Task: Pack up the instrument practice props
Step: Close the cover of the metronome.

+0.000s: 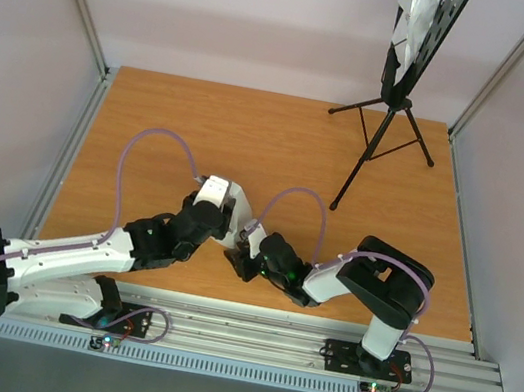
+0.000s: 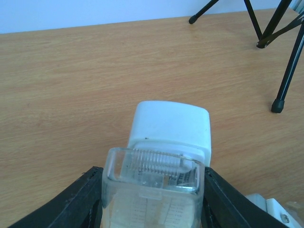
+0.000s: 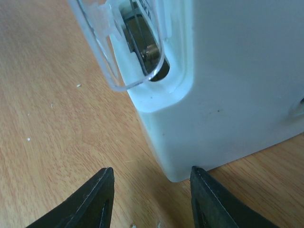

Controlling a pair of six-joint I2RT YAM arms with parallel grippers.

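Observation:
The white metronome (image 2: 171, 126) is held upright, its clear cover (image 2: 152, 183) toward my left wrist camera. My left gripper (image 2: 152, 172) is shut on the cover, one black finger pressed on each side. In the top view the left gripper (image 1: 223, 198) and right gripper (image 1: 239, 259) meet near the table's front middle and mostly hide the metronome (image 1: 253, 228). My right gripper (image 3: 151, 169) is open at a corner of the metronome's white body (image 3: 237, 80), its right finger touching that corner. The black tripod music stand (image 1: 388, 127) stands at the back right, holding white sheet-music pages (image 1: 415, 20).
The stand's legs (image 2: 285, 71) spread over the wooden table (image 1: 203, 125) beyond the metronome. Metal frame posts and grey walls bound the table on the left, right and back. Small white crumbs (image 3: 28, 139) lie on the wood.

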